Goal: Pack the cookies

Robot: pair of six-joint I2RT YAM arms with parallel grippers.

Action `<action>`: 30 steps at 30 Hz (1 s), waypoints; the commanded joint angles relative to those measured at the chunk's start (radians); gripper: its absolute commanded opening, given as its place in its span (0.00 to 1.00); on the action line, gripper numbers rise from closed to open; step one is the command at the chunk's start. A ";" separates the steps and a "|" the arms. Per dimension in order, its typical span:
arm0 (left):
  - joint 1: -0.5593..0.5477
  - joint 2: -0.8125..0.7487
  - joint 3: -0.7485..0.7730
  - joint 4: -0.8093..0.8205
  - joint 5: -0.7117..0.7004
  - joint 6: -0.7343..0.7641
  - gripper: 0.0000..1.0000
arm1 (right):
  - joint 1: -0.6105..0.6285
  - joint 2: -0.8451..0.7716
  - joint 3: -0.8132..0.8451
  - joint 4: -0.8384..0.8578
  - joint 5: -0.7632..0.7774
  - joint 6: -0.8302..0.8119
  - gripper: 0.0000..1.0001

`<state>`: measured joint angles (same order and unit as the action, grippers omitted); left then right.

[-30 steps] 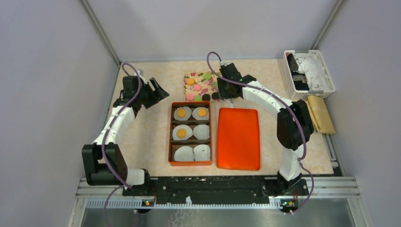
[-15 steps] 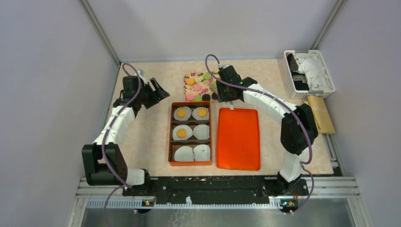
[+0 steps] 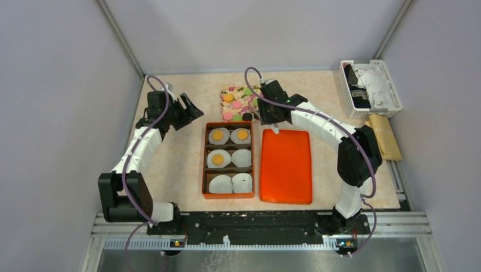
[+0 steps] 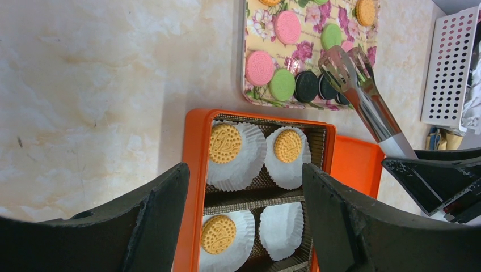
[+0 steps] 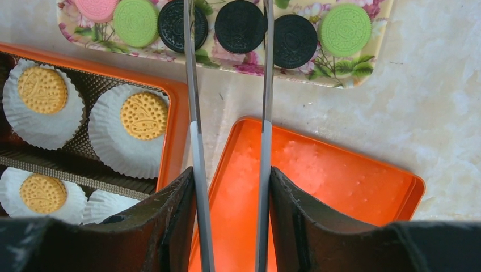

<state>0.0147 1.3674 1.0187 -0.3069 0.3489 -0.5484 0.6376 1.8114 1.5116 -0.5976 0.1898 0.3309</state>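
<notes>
The cookies (image 3: 237, 105) lie in orange, pink, green and black on a floral board (image 5: 363, 34) at the back. Three golden-yellow cookies (image 4: 225, 143) sit in white paper cups inside the orange box (image 3: 204, 161). My right gripper (image 5: 231, 173) is shut on metal tongs (image 5: 194, 113), whose two arms reach out over the board's near edge. The arms are spread either side of a black cookie (image 5: 241, 26), and their tips run off the top of the right wrist view. My left gripper (image 4: 245, 170) hangs open and empty left of the box.
An orange lid (image 3: 286, 165) lies right of the box, under the right wrist. Three paper cups (image 4: 282, 229) in the box hold nothing. A white basket (image 3: 371, 88) with cloths and a brown packet (image 3: 384, 136) stand at the far right edge.
My right arm has shifted the tongs a little to the left, towards the board's near edge. The left arm has not moved.
</notes>
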 commanded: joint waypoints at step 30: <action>0.007 -0.020 -0.020 0.038 0.004 0.007 0.79 | -0.008 0.187 0.191 -0.041 0.082 0.016 0.43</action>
<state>0.0174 1.3674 1.0077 -0.3069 0.3473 -0.5480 0.6338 1.9919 1.6516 -0.6365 0.2424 0.3431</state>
